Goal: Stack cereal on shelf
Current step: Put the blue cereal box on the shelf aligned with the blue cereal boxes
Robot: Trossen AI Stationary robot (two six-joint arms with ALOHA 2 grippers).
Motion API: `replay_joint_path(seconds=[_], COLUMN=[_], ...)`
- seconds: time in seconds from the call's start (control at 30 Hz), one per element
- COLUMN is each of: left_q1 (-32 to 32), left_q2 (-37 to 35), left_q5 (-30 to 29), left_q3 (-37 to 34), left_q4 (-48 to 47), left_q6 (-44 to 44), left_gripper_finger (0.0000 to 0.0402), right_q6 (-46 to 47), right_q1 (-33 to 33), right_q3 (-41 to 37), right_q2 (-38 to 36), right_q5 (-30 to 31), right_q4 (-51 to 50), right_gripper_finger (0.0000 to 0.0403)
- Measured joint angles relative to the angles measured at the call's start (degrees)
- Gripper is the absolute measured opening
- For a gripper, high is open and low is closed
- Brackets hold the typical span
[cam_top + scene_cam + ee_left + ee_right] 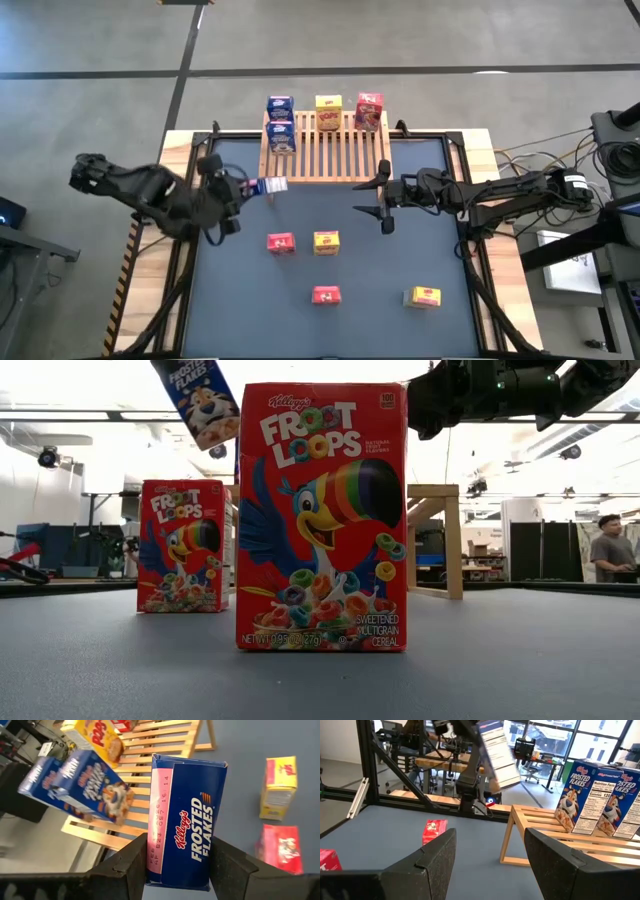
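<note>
My left gripper is shut on a blue Frosted Flakes box, held in the air just in front of the left front corner of the wooden slatted shelf. Two blue boxes, a yellow box and a red box stand on the shelf. Two red boxes and two yellow boxes stand on the table. My right gripper is open and empty by the shelf's right front corner. My left gripper pinches the blue box between its two fingers, near one end of it; the fingers are on its two broad faces and its top end faces the wrist camera. The fingers come slanting down from the table's left. The box is lifted clear and tilted.
The four loose boxes stand in the middle and near part of the dark table top. In the low view a red Froot Loops box stands close to the camera, another farther back. A person stands in the room beyond.
</note>
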Motion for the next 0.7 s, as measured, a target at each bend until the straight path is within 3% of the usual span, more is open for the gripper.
replay_joint_path(seconds=[0.4, 0.53, 0.7], left_q1=[18.0, 21.1, 22.3], left_q2=[2.1, 3.0, 4.0], left_q5=[13.2, 16.8, 17.0], left_q3=[7.3, 7.9, 8.0], left_q4=[2.4, 2.4, 3.1], left_q6=[16.5, 18.3, 18.3], left_gripper_finger=[0.0162, 0.0162, 0.0162], right_q6=[0.6, 0.6, 0.5], right_q1=[0.0, 0.0, 0.0], right_q3=[0.0, 0.0, 0.0], right_q2=[0.0, 0.0, 0.0], right_q5=[0.0, 0.0, 0.0], right_q4=[-0.4, -1.2, -1.8], right_gripper_finger=[0.0224, 0.0224, 0.0224])
